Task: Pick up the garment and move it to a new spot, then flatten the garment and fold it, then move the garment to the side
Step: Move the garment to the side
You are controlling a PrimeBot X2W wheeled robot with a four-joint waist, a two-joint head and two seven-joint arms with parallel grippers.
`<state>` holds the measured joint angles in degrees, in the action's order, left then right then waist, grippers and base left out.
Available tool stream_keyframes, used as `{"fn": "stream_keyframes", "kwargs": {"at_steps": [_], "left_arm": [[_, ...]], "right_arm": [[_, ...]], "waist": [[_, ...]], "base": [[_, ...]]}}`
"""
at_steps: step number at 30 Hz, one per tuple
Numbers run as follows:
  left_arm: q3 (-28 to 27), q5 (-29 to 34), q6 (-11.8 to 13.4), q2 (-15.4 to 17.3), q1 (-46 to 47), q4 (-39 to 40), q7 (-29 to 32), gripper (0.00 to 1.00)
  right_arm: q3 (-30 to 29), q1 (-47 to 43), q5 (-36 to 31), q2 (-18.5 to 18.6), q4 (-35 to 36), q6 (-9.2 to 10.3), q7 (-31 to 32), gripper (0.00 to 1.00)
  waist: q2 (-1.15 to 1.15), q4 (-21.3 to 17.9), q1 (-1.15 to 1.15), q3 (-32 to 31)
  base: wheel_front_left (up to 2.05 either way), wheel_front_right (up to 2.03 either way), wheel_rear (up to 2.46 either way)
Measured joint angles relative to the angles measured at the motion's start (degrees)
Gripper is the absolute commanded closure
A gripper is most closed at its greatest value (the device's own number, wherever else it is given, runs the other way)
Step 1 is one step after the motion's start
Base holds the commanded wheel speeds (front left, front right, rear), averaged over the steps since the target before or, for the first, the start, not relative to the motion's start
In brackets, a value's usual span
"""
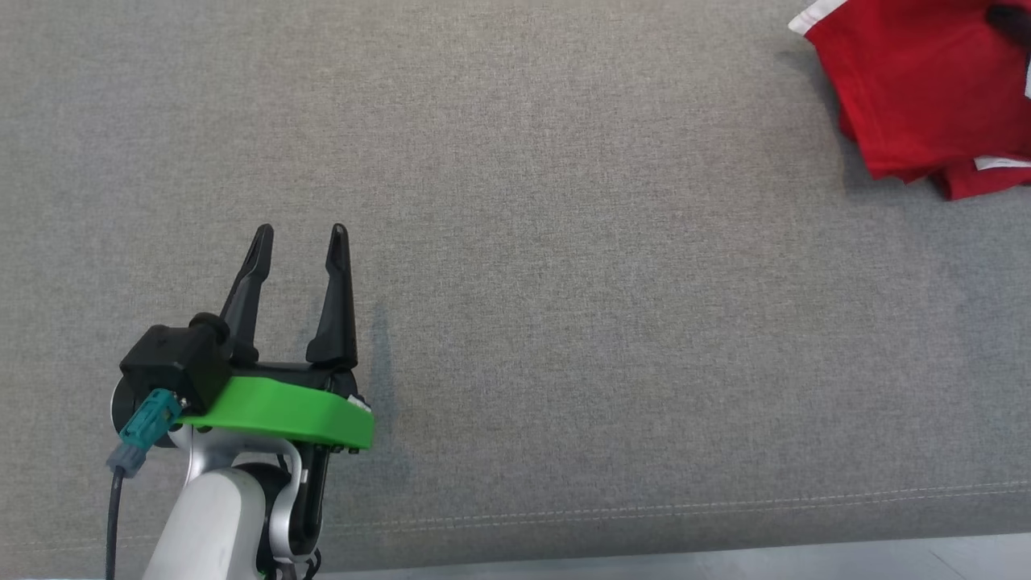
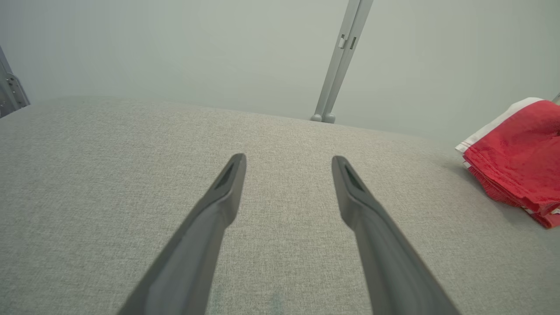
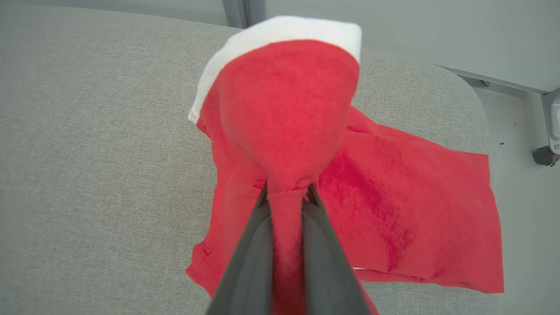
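Red garment (image 3: pixel 393 205) with a white band (image 3: pixel 280 28), bunched, clamped in the right gripper (image 3: pixel 288 188); left gripper (image 1: pixel 301 231) spread wide, empty, above grey woven surface (image 1: pixel 564 322); pale wall (image 2: pixel 175 52) behind.

The left gripper (image 1: pixel 301 232) hovers well left of the garment (image 1: pixel 918 89), fingers spread wide. The right gripper (image 3: pixel 288 190) pinches its red fabric.

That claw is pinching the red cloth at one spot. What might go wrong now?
The right gripper is shut on just a small bunch of the red garment, so the cloth might slip free when lifted. The garment lies near the edge of the grey cushion, so part may slide off. The open left gripper is far away, too far to steady it.
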<state>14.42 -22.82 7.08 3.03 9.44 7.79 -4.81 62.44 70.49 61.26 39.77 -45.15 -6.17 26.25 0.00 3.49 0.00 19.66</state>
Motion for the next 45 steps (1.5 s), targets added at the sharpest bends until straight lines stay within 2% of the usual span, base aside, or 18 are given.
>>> {"fn": "stream_keyframes", "kwargs": {"at_steps": [9, 19, 24, 25, 27, 28, 29, 38, 41, 45], "left_arm": [[-0.13, 1.32, 0.00, 0.75, 0.76, 2.11, 1.78, 0.00], [-0.13, 2.55, 0.00, 0.96, 1.76, 3.59, 3.02, 0.00], [-0.27, 2.96, 0.00, 1.14, 1.79, 3.83, 3.71, 0.00], [-0.31, 3.02, 0.00, 1.14, 1.79, 3.88, 3.86, 0.00], [-0.45, 3.44, 0.00, 1.24, 1.79, 4.07, 4.02, 0.00], [-0.54, 3.48, 0.00, 1.31, 1.79, 4.13, 4.05, 0.00], [-0.51, 3.48, 0.00, 1.38, 1.80, 4.10, 4.17, 0.00], [-0.18, 3.94, 0.00, 1.45, 1.83, 4.16, 4.77, 0.00], [-0.19, 3.96, 0.00, 1.53, 1.83, 4.27, 5.12, 0.00], [-0.86, 4.25, 0.00, 1.64, 1.83, 4.41, 5.27, 0.00]], "right_arm": [[1.32, 3.09, -5.68, 3.03, -2.18, 1.82, -3.13, 1.00], [1.82, 3.23, -7.48, 4.26, -5.94, 4.04, -6.14, 1.00], [1.70, 3.11, -7.89, 4.49, -7.58, 6.25, -7.92, 1.00], [1.68, 3.04, -7.98, 4.43, -7.79, 6.33, -8.48, 0.87], [1.55, 2.97, -8.18, 4.04, -8.17, 6.98, -9.57, 0.55], [1.43, 2.93, -8.24, 3.72, -8.44, 7.44, -10.06, 0.15], [1.22, 2.82, -8.24, 3.48, -8.76, 7.90, -10.78, 0.00], [1.53, 0.72, -9.32, 3.36, -11.37, 9.80, -14.56, 0.00], [1.47, -0.47, -9.29, 3.22, -12.16, 9.82, -15.57, 0.00], [1.40, -2.02, -9.11, 1.68, -12.82, 10.31, -16.80, 0.00]], "waist": [[0.00, -0.68, 0.00, 3.34], [0.00, -0.73, 0.00, 7.25], [0.00, -0.66, 0.00, 8.62], [0.00, -0.68, 0.00, 8.84], [0.00, -0.77, 0.00, 9.23], [0.00, -0.86, 0.00, 9.40], [0.00, -0.95, 0.00, 9.53], [0.00, -1.56, 0.00, 9.70], [0.00, -1.82, 0.00, 9.65], [0.00, -2.34, 0.00, 9.59]], "base": [[0.00, 0.00, 0.00], [0.00, 0.00, 0.00], [0.00, 0.00, 0.00], [0.00, 0.00, 0.00], [0.00, 0.00, 0.00], [0.00, 0.00, 0.00], [0.00, 0.00, 0.00], [0.00, 0.00, 0.00], [0.00, 0.00, 0.00], [0.00, 0.00, 0.00]]}}
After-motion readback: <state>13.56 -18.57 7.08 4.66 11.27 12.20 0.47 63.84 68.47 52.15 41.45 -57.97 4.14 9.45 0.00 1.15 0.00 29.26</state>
